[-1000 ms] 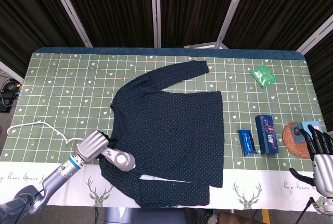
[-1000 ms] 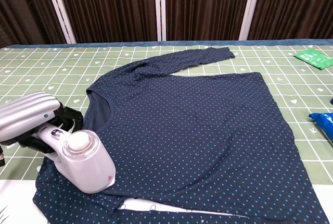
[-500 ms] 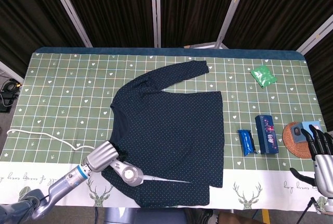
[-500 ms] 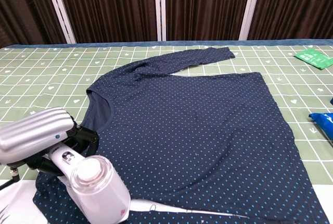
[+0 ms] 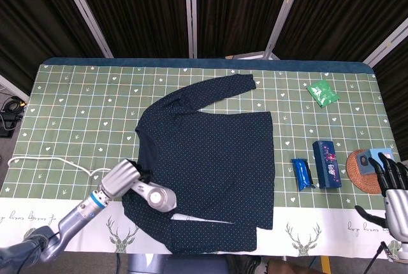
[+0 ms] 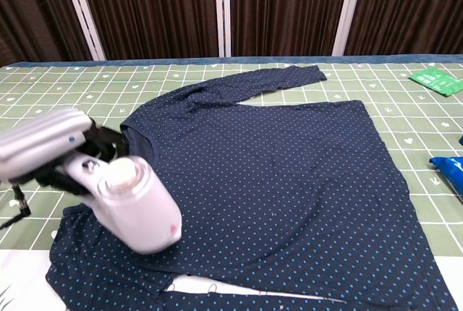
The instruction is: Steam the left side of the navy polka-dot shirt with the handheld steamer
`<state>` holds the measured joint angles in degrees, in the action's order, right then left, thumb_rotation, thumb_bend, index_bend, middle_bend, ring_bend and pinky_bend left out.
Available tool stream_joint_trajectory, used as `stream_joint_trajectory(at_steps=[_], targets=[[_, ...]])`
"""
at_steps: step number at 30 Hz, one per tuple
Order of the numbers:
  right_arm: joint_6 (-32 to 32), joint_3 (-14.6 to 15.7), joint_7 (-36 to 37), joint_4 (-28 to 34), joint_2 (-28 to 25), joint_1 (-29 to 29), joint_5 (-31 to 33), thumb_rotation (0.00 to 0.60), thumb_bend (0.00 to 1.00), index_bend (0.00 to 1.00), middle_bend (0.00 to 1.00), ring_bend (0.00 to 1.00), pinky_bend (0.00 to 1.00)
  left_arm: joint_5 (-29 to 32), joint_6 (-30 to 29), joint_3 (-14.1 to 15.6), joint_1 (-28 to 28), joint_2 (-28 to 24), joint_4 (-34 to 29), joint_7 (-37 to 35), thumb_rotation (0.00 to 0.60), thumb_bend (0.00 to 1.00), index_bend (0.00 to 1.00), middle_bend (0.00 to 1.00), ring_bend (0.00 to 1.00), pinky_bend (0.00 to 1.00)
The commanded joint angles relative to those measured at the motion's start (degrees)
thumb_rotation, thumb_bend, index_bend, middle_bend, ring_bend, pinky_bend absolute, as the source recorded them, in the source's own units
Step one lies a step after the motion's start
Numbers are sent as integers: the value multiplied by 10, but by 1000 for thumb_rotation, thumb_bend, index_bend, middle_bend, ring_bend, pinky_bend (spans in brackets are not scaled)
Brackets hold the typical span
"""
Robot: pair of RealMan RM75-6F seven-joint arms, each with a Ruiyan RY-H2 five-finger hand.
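Green patterned table [image 5: 76, 95] spanning the whole view, dark curtains behind. Navy polka-dot shirt [image 5: 210, 159] laid flat across the middle, one sleeve stretched toward the far edge, the other along the near edge, collar pointing to the robot's left. Handheld steamer [image 6: 134, 206] over the shirt's left side, just below the collar, nozzle end close to or on the fabric; contact not certain from either view. Left hand [image 5: 119, 177] wrapped around the steamer's handle, grasping it firmly. White cord [image 5: 44, 161] trailing from the steamer across the table toward the left edge. Right hand [image 5: 392, 191] far off at the near right corner, holding nothing, fingers extended and apart. Beside it a round woven coaster [image 5: 360, 172] carrying a small blue object, then two blue packets [image 5: 317, 165] side by side, and a green packet [image 5: 322, 92] further back.

Risks from here, as judgement only: dragging the steamer head with too much pressure, bunching the near sleeve or pulling the shirt askew, since nothing pins the fabric. Lingering in one place, soaking or overheating that patch. Cord catching at the table edge, tugging the steamer off its line. Drifting past the hem onto bare tablecloth, wasting steam and leaving the left side unevenly treated.
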<state>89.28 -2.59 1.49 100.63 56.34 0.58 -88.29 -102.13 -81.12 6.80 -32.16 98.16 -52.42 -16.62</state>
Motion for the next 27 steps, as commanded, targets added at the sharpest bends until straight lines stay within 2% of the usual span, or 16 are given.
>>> stream_joint_trajectory(at_steps=[1, 5, 10, 15, 16, 18, 19, 21, 22, 24, 26, 27], targets=[[0, 0, -1, 0, 0, 0, 0, 600, 0, 0, 0, 0, 0, 37, 24, -28, -3, -9, 28, -7, 600, 521, 969, 878, 791, 1000], [-1, 1, -3, 1, 1, 0, -1, 600, 0, 0, 0, 0, 0, 81, 64, -55, -5, -10, 76, -12, 600, 507, 964, 878, 791, 1000], [-3, 1, -8, 1, 3, -1, -2, 600, 0, 0, 0, 0, 0, 114, 107, -69, -6, -5, 130, -22, 600, 442, 944, 873, 791, 1000], [-6, 1, -11, 2, 4, -3, 1, 600, 0, 0, 0, 0, 0, 133, 139, -76, -6, 3, 166, -33, 600, 301, 877, 828, 759, 991], [-7, 1, -11, 2, 4, -3, 1, 600, 0, 0, 0, 0, 0, 137, 145, -77, -6, 4, 171, -32, 600, 236, 832, 793, 729, 968], [-8, 1, -12, 2, 4, -4, 2, 600, 0, 0, 0, 0, 0, 145, 155, -82, -6, 6, 179, -25, 600, 82, 701, 670, 622, 863], [-8, 1, -12, 2, 5, -4, 2, 600, 0, 0, 0, 0, 0, 149, 161, -84, -6, 6, 178, -21, 600, 45, 646, 609, 572, 810], [-8, 1, -12, 2, 5, -4, 2, 600, 0, 0, 0, 0, 0, 153, 170, -85, -7, 3, 173, -13, 600, 0, 441, 367, 372, 585], [-8, 0, -12, 2, 4, -4, 2, 600, 0, 0, 0, 0, 0, 156, 176, -86, -8, 0, 168, -6, 600, 0, 361, 272, 291, 494], [-7, 1, -12, 3, 4, -3, 1, 600, 0, 0, 0, 0, 0, 161, 190, -86, -8, -11, 148, 9, 600, 0, 137, 54, 78, 240], [-6, 1, -12, 3, 4, -3, 0, 600, 0, 0, 0, 0, 0, 166, 199, -86, -7, -29, 115, 17, 600, 0, 27, 0, 6, 110], [-5, 1, -11, 3, 3, -3, -1, 600, 0, 0, 0, 0, 0, 168, 202, -87, -7, -39, 97, 21, 600, 0, 3, 0, 0, 65]])
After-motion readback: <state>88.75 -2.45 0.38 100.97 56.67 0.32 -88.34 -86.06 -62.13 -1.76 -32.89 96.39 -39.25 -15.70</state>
